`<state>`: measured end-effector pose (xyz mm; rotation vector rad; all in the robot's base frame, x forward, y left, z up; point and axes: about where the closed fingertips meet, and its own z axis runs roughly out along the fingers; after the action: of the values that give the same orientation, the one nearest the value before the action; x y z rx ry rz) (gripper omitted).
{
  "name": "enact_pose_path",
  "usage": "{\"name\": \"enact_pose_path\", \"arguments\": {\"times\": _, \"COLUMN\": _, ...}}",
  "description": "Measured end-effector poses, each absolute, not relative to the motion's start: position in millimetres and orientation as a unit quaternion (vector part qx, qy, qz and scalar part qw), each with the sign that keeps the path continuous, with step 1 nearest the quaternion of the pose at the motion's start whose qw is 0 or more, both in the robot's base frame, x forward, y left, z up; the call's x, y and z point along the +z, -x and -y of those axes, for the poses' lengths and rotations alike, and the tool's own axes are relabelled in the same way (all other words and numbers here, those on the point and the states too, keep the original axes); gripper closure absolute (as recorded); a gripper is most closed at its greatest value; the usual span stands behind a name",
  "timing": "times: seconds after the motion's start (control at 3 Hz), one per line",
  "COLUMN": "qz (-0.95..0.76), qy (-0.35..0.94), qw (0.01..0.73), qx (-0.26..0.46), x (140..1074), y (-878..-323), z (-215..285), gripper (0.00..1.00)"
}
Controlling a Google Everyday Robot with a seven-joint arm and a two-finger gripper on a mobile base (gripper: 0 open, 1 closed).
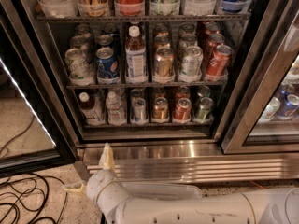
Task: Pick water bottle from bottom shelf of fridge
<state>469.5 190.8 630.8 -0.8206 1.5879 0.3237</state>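
Observation:
The water bottle point(115, 107), small and clear with a white cap, stands second from the left on the bottom shelf point(145, 124) of the open fridge point(187, 164). A white-capped bottle of dark reddish drink point(88, 108) stands to its left and short cans point(160, 109) to its right. My gripper point(90, 171) is below the shelf, in front of the steel base at its left end. It is open and empty, with one pale finger point(107, 156) pointing up and the other point(74, 187) out to the left. The white arm point(187, 209) runs in from the lower right.
The rack above holds taller cans and an amber-liquid bottle point(135, 55). The open glass door point(28, 125) stands at the left and a closed door frame point(254, 106) at the right. Black cables point(23, 199) lie on the floor at the lower left.

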Motion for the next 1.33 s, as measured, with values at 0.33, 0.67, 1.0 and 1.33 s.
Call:
{"name": "enact_pose_path", "arguments": {"times": 0.33, "qz": -0.703, "qy": 0.339, "qw": 0.615, "qx": 0.110, "x": 627.1, "y": -481.2, "z": -176.0, "gripper": 0.00}}
{"name": "enact_pose_path", "arguments": {"times": 0.67, "qz": -0.703, "qy": 0.339, "qw": 0.615, "qx": 0.109, "x": 627.1, "y": -481.2, "z": -176.0, "gripper": 0.00}}
{"name": "enact_pose_path", "arguments": {"times": 1.0, "qz": -0.694, "qy": 0.320, "qw": 0.638, "qx": 0.091, "x": 626.2, "y": -489.0, "z": -171.0, "gripper": 0.00}}
{"name": "enact_pose_path", "arguments": {"times": 1.33, "qz": -0.679, "qy": 0.271, "qw": 0.682, "qx": 0.040, "x": 613.9, "y": -507.9, "z": -155.7, "gripper": 0.02}}
